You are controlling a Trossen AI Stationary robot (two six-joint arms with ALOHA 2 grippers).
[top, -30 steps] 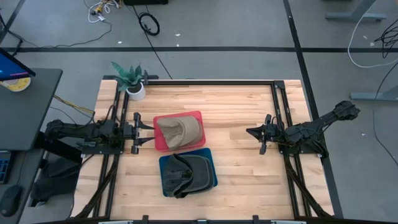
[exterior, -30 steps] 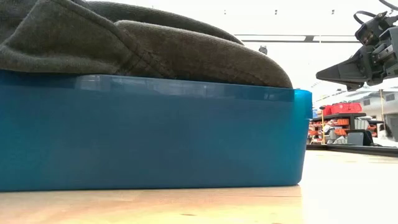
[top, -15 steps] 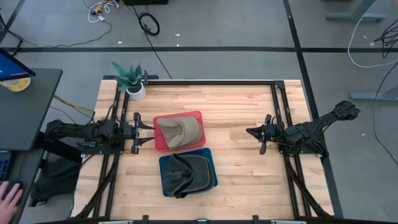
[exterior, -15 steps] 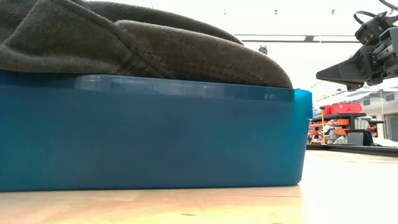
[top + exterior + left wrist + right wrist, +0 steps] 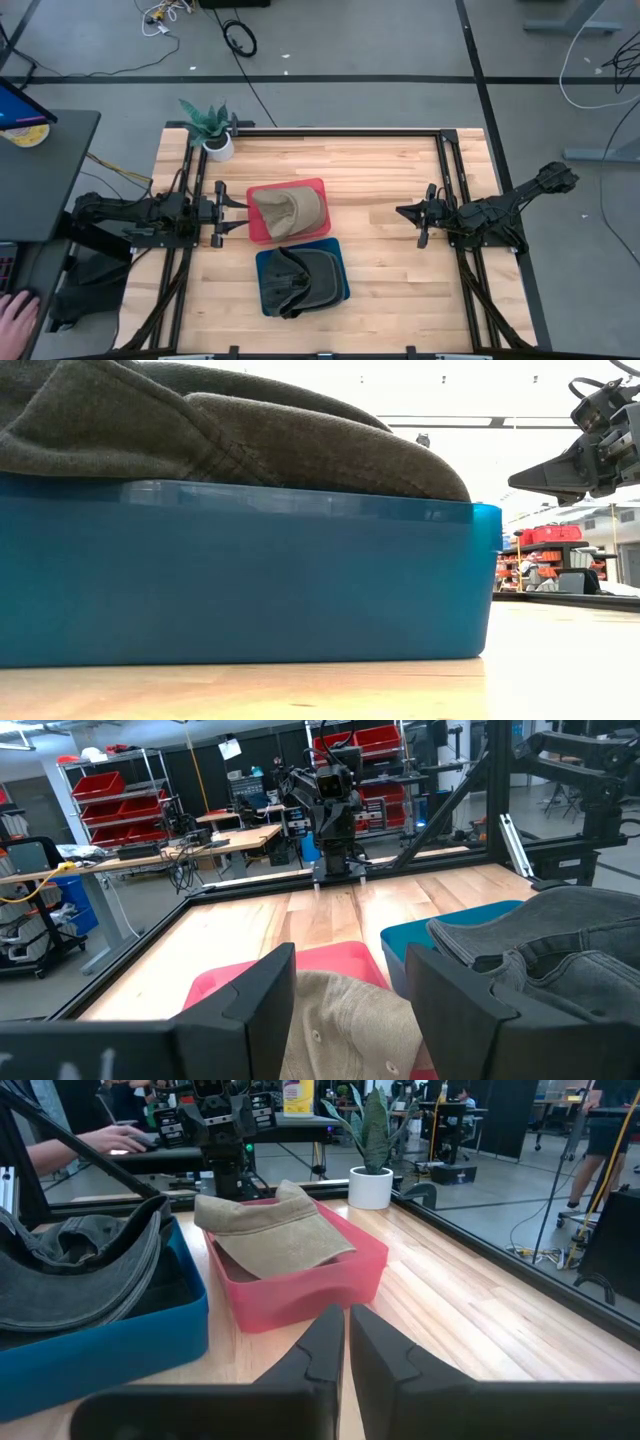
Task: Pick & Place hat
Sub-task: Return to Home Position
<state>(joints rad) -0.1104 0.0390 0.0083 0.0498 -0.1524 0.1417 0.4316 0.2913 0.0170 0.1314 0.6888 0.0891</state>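
Left end effector [image 5: 240, 212]: fingers about half open and empty, just beside the pink bin [image 5: 300, 1290]; contact can't be judged from above.
Right end effector [image 5: 401, 211]: fingers nearly together, holding nothing, well apart from both bins.
Hats: brown cap [image 5: 290, 212] in the pink bin; black cap [image 5: 300, 280] heaped above the blue bin [image 5: 250, 580] rim.
Risk: a sideways swing by the left arm could shove the pink bin.
Surroundings: potted plant [image 5: 212, 130] at a counter [image 5: 390, 280] corner; a person's hand [image 5: 15, 318] off the counter. Nothing looks in the way.
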